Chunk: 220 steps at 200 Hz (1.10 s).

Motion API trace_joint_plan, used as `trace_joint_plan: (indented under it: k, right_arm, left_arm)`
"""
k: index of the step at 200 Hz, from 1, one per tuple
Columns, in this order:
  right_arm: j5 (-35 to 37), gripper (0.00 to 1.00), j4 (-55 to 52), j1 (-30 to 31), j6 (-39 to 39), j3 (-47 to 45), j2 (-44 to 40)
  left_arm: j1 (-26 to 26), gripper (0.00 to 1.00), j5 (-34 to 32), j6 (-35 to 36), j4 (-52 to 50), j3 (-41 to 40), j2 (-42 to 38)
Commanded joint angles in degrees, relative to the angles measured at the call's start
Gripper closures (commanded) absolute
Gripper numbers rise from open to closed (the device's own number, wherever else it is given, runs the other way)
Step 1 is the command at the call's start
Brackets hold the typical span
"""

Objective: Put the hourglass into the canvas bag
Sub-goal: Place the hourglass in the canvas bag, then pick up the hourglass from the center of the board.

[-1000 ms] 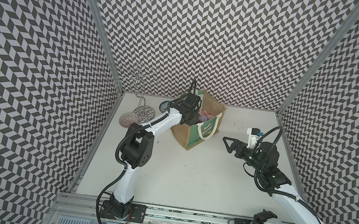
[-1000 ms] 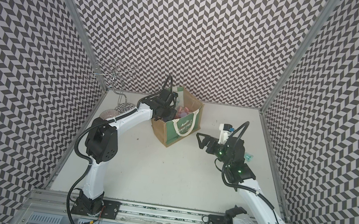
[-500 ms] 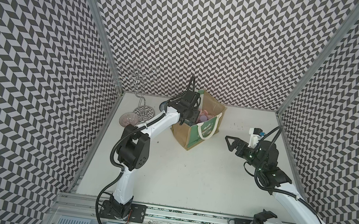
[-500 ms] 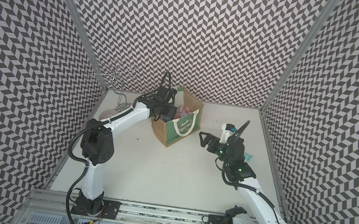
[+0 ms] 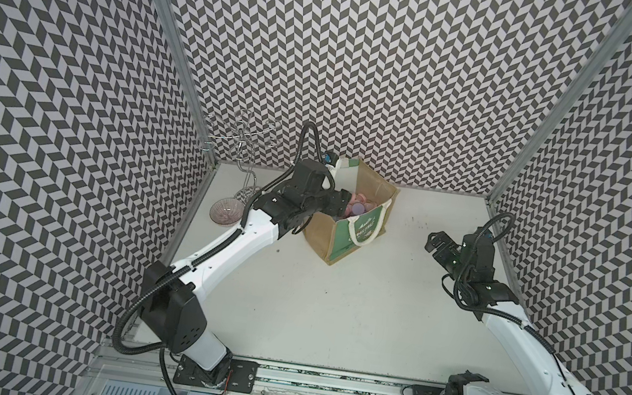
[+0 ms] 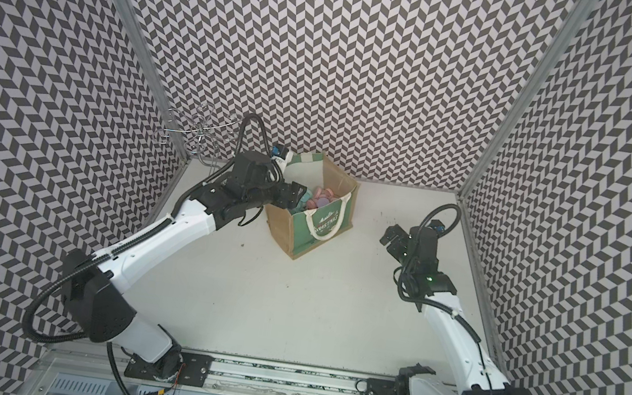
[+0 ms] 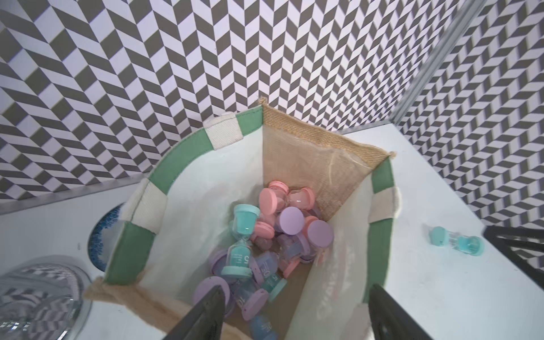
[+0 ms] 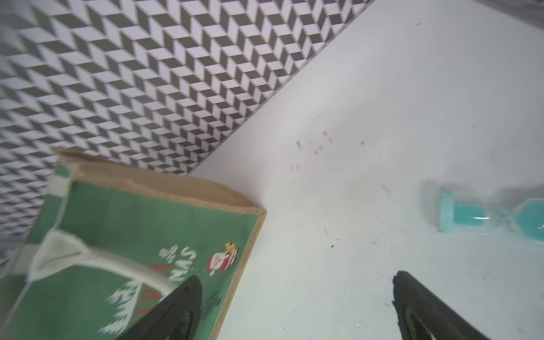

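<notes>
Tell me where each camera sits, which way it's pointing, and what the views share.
Top views: high above the front rail, looking down toward the back wall; both arms show, the left tool at the canvas bag's mouth, the right tool apart from it.
Left wrist: over the bag, looking down into it at the hourglasses; its open fingers show.
Right wrist: above the table, facing the bag's green panel; its open fingers show.
Shared: both wrist views catch the bag and a teal hourglass on the table.

Chevron-patterned walls [image 5: 366, 67] (grey and white) enclose a white tabletop [image 5: 331, 314].
</notes>
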Motion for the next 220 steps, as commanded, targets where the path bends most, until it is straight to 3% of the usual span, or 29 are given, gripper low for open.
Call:
trace_joint_plan:
  k: [1,53,100,129,188,220]
  right_arm:
    - [6.43,0.01,-1.15,-2.91,3.53,1.03,2.72]
    - [11.3,0.01,-2.91,-8.12,8.05,3.88,11.44]
    - [15.63,0.01,-15.01,-8.85,18.33,14.86,23.85]
    - [15.4,0.0,-13.75,-9.43,23.55,14.72,26.69]
    - [16.86,0.02,-15.98,-10.17,27.98,17.85,32.97]
    - [13.8,0.06,-17.49,-10.17,29.14,19.18,35.46]
  left_arm:
    - [-0.81,0.14,2.28,-2.83,6.74,-4.22,-4.5]
    - [-5.05,0.01,3.6,-3.51,10.02,-10.13,-10.7]
    - [-9.29,0.01,3.49,-4.58,13.04,-13.75,-11.92]
    - [-10.09,0.01,4.02,-5.87,14.65,-15.85,-12.34]
    - [-10.34,0.01,4.09,-5.13,15.99,-17.09,-12.08]
    - [-10.28,0.01,3.97,-4.67,15.99,-17.11,-11.91]
